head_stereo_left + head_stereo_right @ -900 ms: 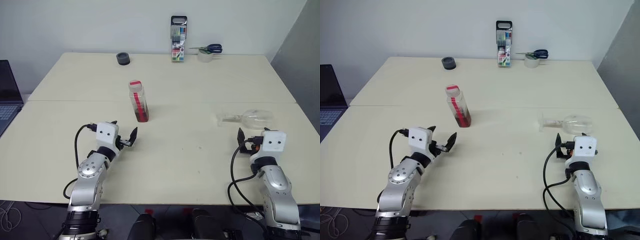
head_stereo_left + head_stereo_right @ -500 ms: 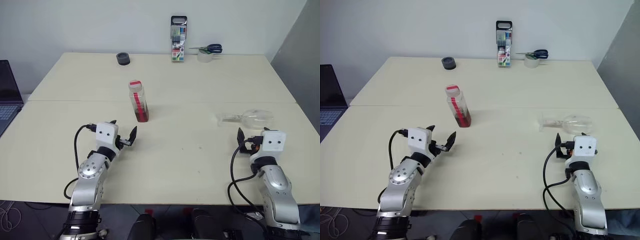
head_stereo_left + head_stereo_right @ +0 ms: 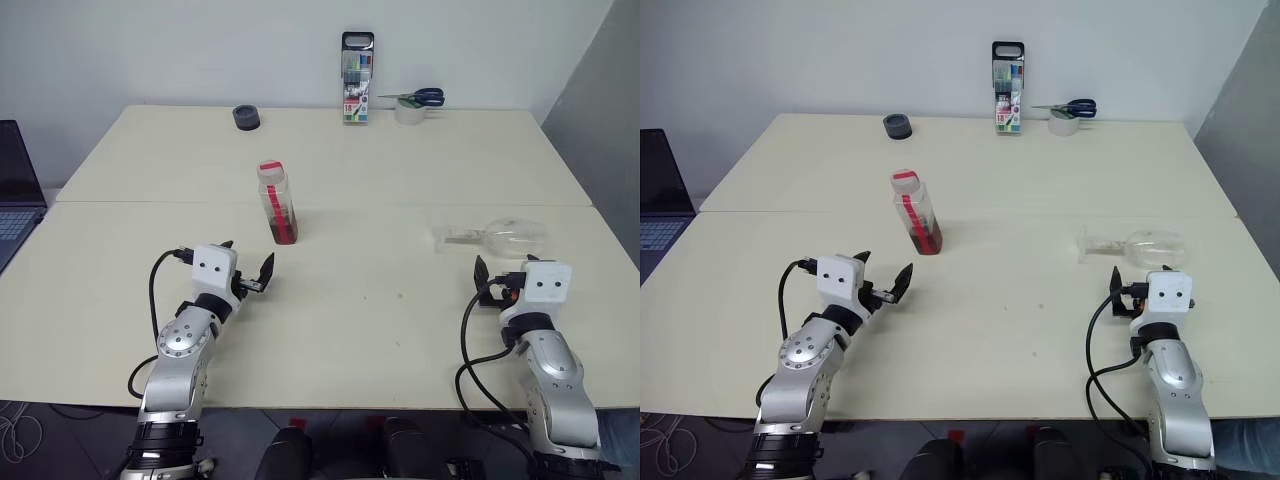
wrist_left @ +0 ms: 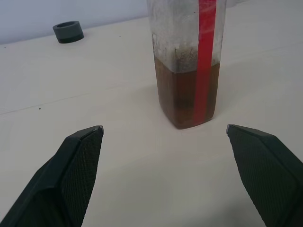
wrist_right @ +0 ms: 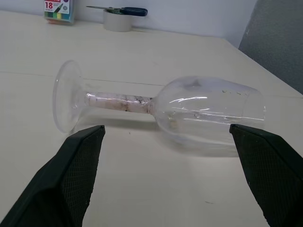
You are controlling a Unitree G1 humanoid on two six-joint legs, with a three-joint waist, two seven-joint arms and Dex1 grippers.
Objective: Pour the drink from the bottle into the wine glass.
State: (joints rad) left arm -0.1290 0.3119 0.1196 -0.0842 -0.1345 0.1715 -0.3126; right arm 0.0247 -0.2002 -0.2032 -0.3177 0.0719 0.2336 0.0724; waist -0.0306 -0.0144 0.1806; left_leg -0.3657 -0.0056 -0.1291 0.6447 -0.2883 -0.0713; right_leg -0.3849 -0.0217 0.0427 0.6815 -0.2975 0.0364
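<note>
On the far left, a laptop (image 3: 12,190) sits off the table's (image 3: 400,330) edge. The left gripper (image 3: 252,275) hovers low over the table, jaws spread wide and empty, pointing at the bottle (image 3: 276,203), which stands upright a little beyond it, apart from the fingertips. The drink (image 4: 189,94) fills roughly the lower half; the cap (image 3: 269,168) is on. The bottle looks like light, thin plastic that would dent under a hard squeeze, and its squarish sides give flat faces to clamp. Best hold, I judge, is across the body around the liquid line, clear of the cap.

At the back edge stand a dark round thing (image 3: 246,117), a marker pack (image 3: 356,92), and scissors (image 3: 415,97) resting on a tape roll (image 3: 409,113).

To the right, the glass (image 3: 492,236) lies on its side, foot toward the bottle and bowl away from it, just ahead of the right gripper (image 3: 483,280), whose jaws are also wide apart with nothing between them. The glass looks smooth, slippery and likely to roll. It must be stood up first; the stem (image 5: 118,103) seems the surest place to pinch, gently.
</note>
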